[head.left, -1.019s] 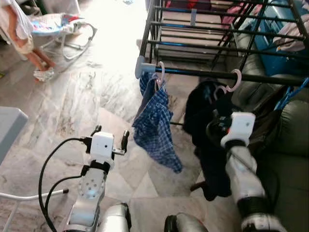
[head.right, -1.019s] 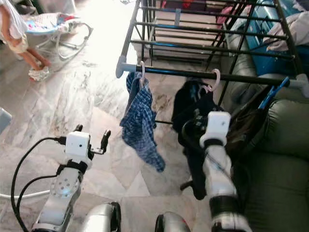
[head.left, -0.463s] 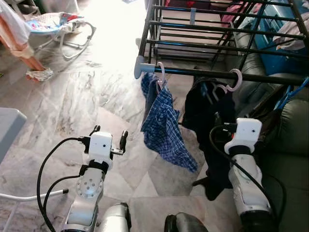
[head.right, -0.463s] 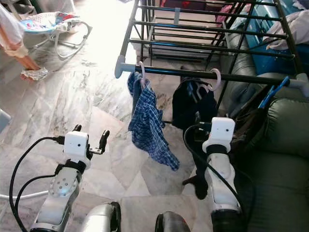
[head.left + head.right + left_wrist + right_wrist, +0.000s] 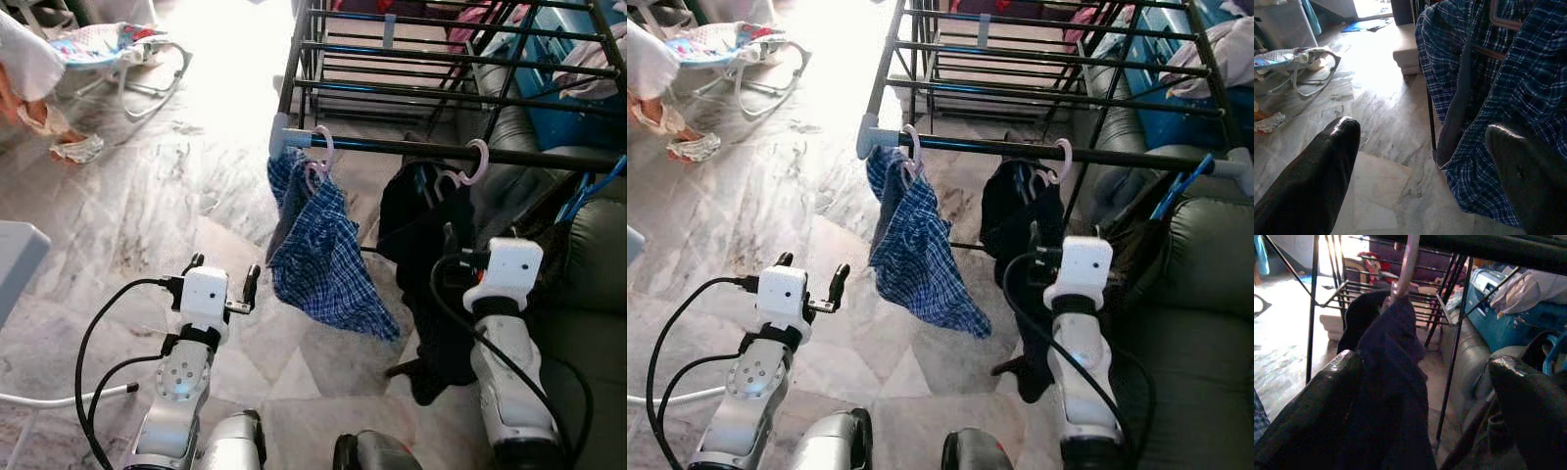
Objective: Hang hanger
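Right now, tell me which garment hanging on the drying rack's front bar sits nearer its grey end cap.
The blue checked shirt on the pink hanger, hooked right beside the grey end cap. The dark navy garment hangs further along the bar, in front of the right gripper.

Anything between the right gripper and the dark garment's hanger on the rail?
Nothing visible. The right gripper is open just below the front rail, and the dark garment on its pink hanger sits ahead of the jaws. The blue plaid shirt hangs apart, nearer the left gripper.
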You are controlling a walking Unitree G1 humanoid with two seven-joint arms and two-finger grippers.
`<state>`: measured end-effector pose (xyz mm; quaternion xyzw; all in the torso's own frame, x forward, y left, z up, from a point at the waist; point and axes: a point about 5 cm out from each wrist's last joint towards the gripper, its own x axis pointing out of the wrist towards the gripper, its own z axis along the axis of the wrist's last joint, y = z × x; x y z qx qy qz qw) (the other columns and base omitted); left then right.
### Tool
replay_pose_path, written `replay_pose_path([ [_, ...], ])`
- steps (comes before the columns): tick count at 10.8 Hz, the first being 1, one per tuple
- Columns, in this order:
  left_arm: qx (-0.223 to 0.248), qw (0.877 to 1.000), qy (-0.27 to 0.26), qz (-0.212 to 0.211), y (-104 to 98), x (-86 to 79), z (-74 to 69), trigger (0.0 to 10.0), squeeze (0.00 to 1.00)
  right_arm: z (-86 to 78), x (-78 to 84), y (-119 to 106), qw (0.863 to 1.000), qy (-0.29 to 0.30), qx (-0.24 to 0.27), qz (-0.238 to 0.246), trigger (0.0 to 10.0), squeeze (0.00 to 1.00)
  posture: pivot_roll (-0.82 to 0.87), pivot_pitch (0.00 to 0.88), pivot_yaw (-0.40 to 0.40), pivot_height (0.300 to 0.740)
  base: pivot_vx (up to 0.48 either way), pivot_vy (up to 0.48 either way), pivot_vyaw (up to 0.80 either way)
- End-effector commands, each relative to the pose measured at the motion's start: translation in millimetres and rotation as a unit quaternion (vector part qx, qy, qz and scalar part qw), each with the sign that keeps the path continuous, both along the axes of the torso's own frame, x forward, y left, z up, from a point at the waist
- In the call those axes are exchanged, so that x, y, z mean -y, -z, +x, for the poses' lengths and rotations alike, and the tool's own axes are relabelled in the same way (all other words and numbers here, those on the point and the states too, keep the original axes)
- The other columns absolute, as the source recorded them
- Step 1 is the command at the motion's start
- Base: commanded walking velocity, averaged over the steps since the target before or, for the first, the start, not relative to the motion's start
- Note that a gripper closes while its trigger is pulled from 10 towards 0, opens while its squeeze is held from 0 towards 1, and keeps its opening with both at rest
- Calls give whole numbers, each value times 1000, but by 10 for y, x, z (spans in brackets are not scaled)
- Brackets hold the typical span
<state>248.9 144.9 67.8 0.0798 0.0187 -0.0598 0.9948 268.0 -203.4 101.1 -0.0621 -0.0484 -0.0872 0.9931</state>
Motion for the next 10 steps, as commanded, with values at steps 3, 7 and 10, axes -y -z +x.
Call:
replay_pose_path([
  [3,-3,1000,-5,3,16,-20,-23,10000,0,-78,36,-37,1000,5,4,-2,10000,1000,4,148,-6,740,0,0,0],
  [7,-6,1000,-20,11,25,-115,-80,10000,0,-302,-3,49,999,-20,-27,-30,10000,0,-5,160,-2,740,0,0,0],
  [10,-5,1000,-14,11,10,-83,-62,10000,0,-260,34,26,999,12,-33,-24,10000,0,-8,162,5,740,0,0,0],
])
